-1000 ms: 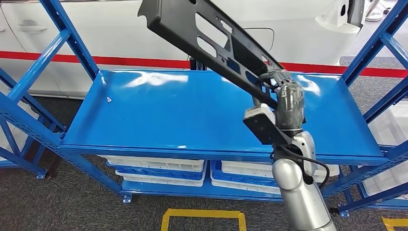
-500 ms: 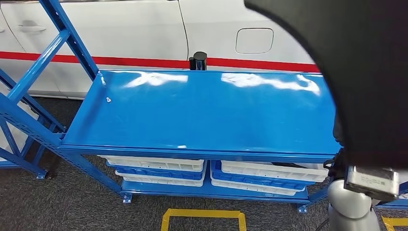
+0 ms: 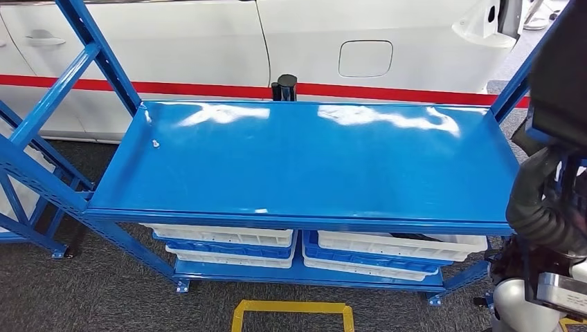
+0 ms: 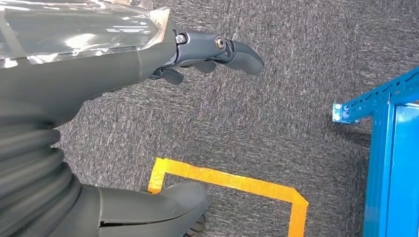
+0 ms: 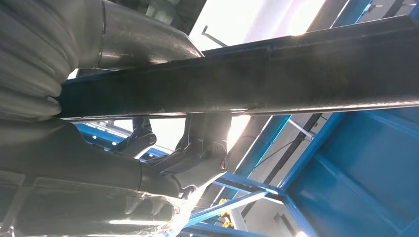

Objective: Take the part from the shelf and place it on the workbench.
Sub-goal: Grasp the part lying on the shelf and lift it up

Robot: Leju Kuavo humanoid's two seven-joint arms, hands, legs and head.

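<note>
At about 3 o'clock in the head view, by the picture's edge, the long black part (image 3: 564, 76) shows as a big dark shape, held up above the right end of the blue shelf (image 3: 304, 162). The right robot hand (image 5: 197, 158) is wrapped around the part (image 5: 276, 74) in the right wrist view, with its dark fingers (image 5: 210, 126) curled up against the underside of the bar and its thumb on the other side, so it is gripping the part. The part is off the shelf and touches nothing else that can be seen.

The shelf's top board is shiny blue, with a tiny white speck (image 3: 156, 144) near 9 o'clock. White bins (image 3: 228, 236) sit on the level under it. Behind the shelf, at 12 o'clock, stands a white car (image 3: 208, 41) with a red stripe, and a small black post (image 3: 285, 87) pokes up at the shelf's back edge.

The left robot hand (image 4: 212, 52) hangs over grey carpet (image 4: 276, 108) (its fingers are a little bent, apart, and hold nothing). Yellow tape (image 4: 237, 182) marks a box on the floor below it, and a blue shelf foot (image 4: 346, 111) is near 3 o'clock.
</note>
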